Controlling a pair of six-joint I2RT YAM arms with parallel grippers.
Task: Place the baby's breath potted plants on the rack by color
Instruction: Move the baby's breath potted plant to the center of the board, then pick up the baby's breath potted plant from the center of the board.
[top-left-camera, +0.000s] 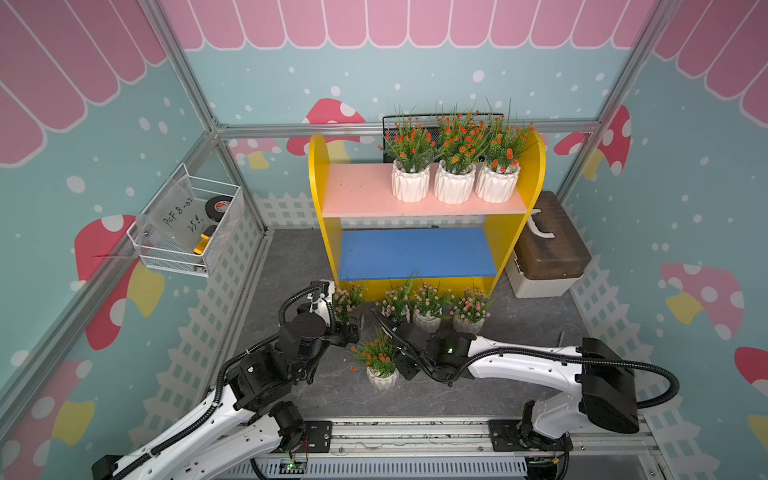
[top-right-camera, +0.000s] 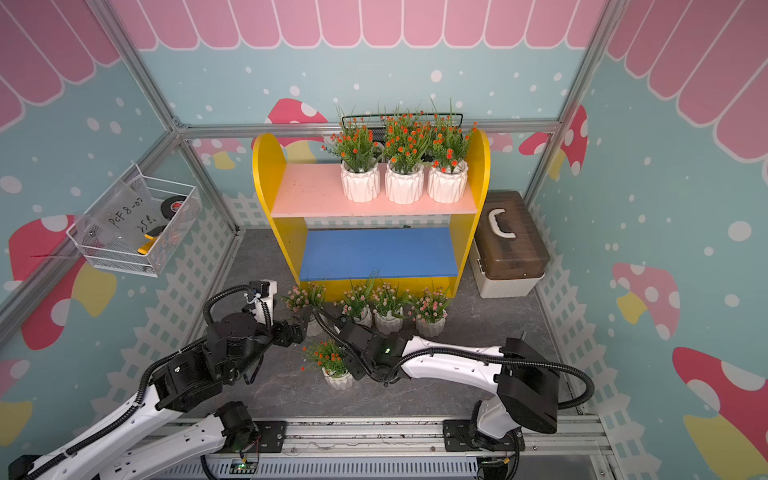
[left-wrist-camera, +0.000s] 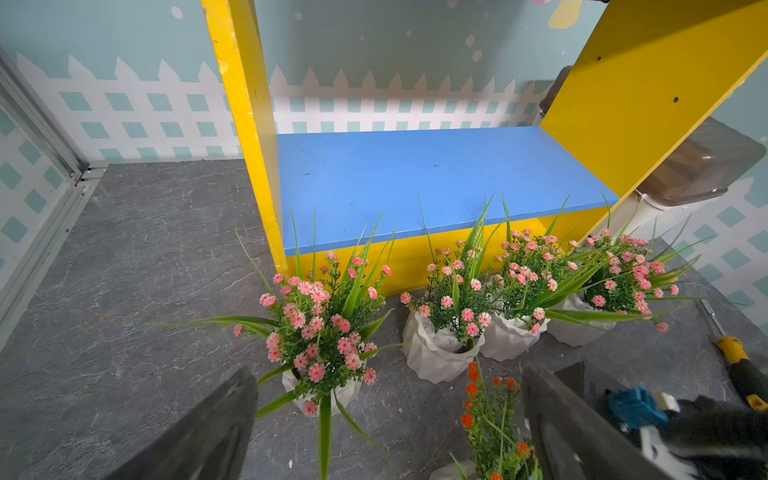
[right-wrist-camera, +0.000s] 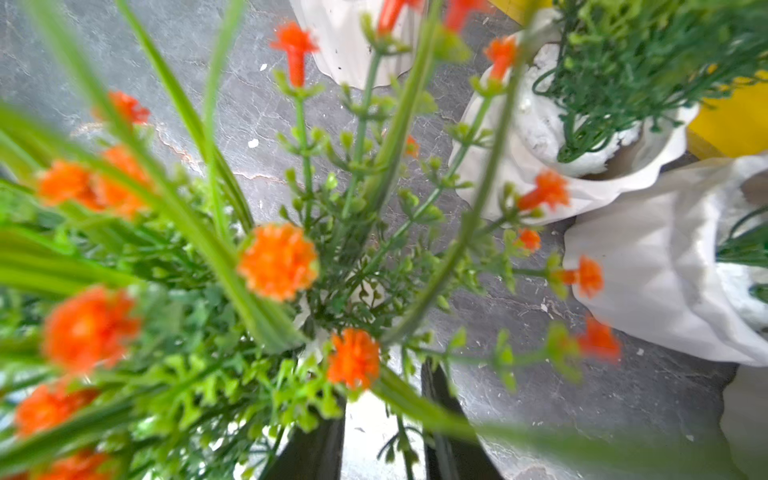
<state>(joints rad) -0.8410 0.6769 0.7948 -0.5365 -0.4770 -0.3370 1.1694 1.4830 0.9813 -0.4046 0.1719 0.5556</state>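
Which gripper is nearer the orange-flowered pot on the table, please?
Right. The right gripper is against the orange-flowered pot; the left gripper stands apart, by the leftmost pink-flowered plant.

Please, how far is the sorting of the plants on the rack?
Done: three orange plants stand on the pink upper shelf. In hand: the right end effector is at the fourth orange plant, on the floor; a grip cannot be confirmed. The left end effector is open near a pink plant. Left: this orange plant and four pink plants, on the floor before the rack; the blue lower shelf holds nothing.
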